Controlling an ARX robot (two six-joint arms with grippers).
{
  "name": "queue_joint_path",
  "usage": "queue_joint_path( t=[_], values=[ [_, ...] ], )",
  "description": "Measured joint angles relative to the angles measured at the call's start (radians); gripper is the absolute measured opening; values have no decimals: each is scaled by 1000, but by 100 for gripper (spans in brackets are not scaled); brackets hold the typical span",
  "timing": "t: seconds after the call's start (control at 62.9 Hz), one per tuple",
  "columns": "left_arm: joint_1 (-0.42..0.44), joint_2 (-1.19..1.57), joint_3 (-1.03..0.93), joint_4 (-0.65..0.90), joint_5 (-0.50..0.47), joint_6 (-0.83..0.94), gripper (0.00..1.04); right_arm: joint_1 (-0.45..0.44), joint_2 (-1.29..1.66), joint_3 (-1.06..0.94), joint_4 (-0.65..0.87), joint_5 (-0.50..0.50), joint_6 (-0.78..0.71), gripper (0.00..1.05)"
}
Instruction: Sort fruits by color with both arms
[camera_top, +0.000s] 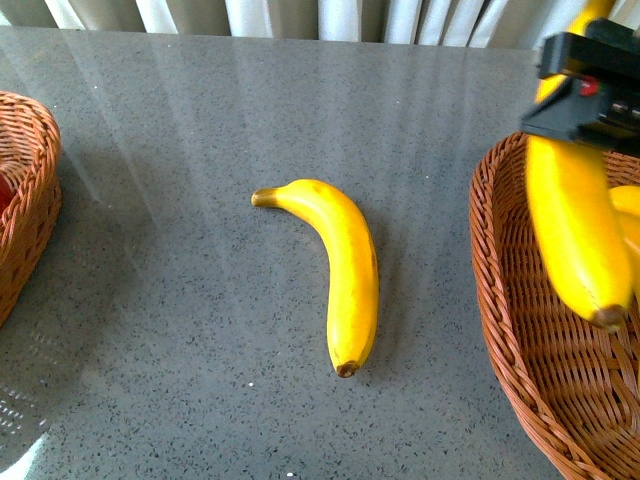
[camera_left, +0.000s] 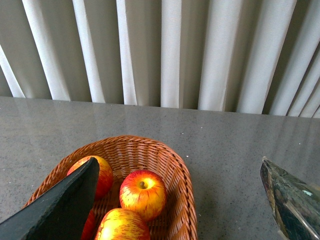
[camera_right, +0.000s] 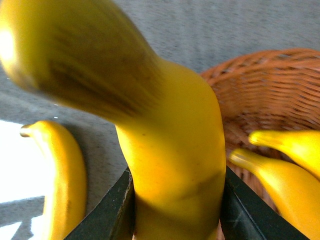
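Banana left out: one yellow banana (camera_top: 335, 270) lies alone on the grey bench (camera_top: 200, 150), midway between the two baskets and touching neither. It looks like the one fruit not yet picked up.
Right basket: the wicker right basket (camera_top: 500, 300) sits at the bench's near right side. At least two bananas (camera_right: 272, 185) lie inside it, so the yellow sorting looks well under way.
Right fingers: the right fingers (camera_right: 107, 215) are closed on either side of a held banana (camera_top: 575, 220). It hangs brown tip down over the right basket, the tip still above the rim. It touches neither the weave nor the bananas below. I judge this drop is the step in hand.
Left basket: the left basket (camera_left: 182, 175) stands at the bench's left edge. At least three red-and-yellow apples (camera_left: 142, 194) rest in it and none shows loose on the bench, so the red side looks finished.
Left fingers: the left fingers (camera_left: 60, 205) are spread wide apart and empty, hanging above the left basket.
Beyond: a pale pleated curtain (camera_left: 165, 50) hangs behind the far edge. No other loose fruit shows, though parts of the bench are out of view.
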Motion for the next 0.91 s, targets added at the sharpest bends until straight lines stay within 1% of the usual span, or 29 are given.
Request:
queue_joint_path(
  t=[0.079,0.191,0.429,0.461,0.509,0.54,0.62,0.652,0.715,0.81,0.906],
  values=[
    [0,0,0,0,0,0,96,-34,-42,-59,-6,61,-27,35],
    [0,0,0,0,0,0,96,-43,-66,-111,1,114,-73,35],
    [0,0,0,0,0,0,96,-59,-64,-163,38,161,-141,36],
    [0,0,0,0,0,0,96,-62,-61,-163,41,164,-143,39],
    [0,0,0,0,0,0,96,-66,-54,-163,43,171,-146,48],
    [0,0,0,0,0,0,96,-67,-53,-163,44,173,-146,52],
    [0,0,0,0,0,0,96,-68,-48,-163,44,180,-147,66],
    [0,0,0,0,0,0,96,-68,-48,-163,44,182,-147,69],
    [0,0,0,0,0,0,96,-67,-48,-163,43,190,-148,80],
    [0,0,0,0,0,0,96,-49,-49,-163,47,195,-156,96],
    [0,0,0,0,0,0,96,-13,-49,-154,58,188,-180,95]
  ],
)
